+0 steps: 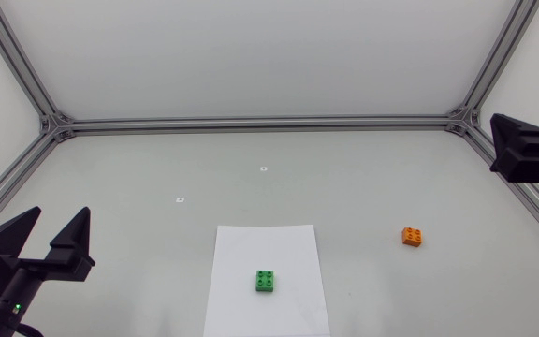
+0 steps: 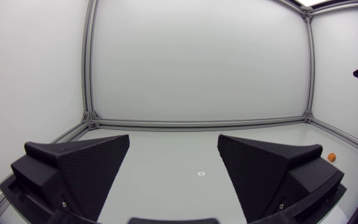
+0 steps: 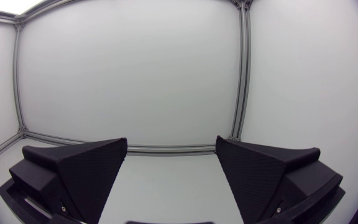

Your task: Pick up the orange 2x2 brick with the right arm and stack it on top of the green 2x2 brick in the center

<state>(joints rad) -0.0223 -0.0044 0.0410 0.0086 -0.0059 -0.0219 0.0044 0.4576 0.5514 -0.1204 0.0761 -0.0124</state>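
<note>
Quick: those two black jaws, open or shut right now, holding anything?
Left matte black gripper: jaws open, holding nothing.
Right matte black gripper: jaws open, holding nothing.

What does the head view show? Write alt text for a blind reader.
A green brick sits on a white sheet of paper in the middle, an orange brick on the bare table to its right. The left gripper and right gripper hang open at the side edges, far from both bricks.

- One orange 2x2 brick [image 1: 413, 236]
- One green 2x2 brick [image 1: 266, 281]
- One white paper sheet [image 1: 293, 248]
- Two small white marks: far mark [image 1: 263, 168], near mark [image 1: 180, 198]
- Two black grippers: left gripper [image 1: 62, 213], right gripper [image 3: 171, 139]
</note>
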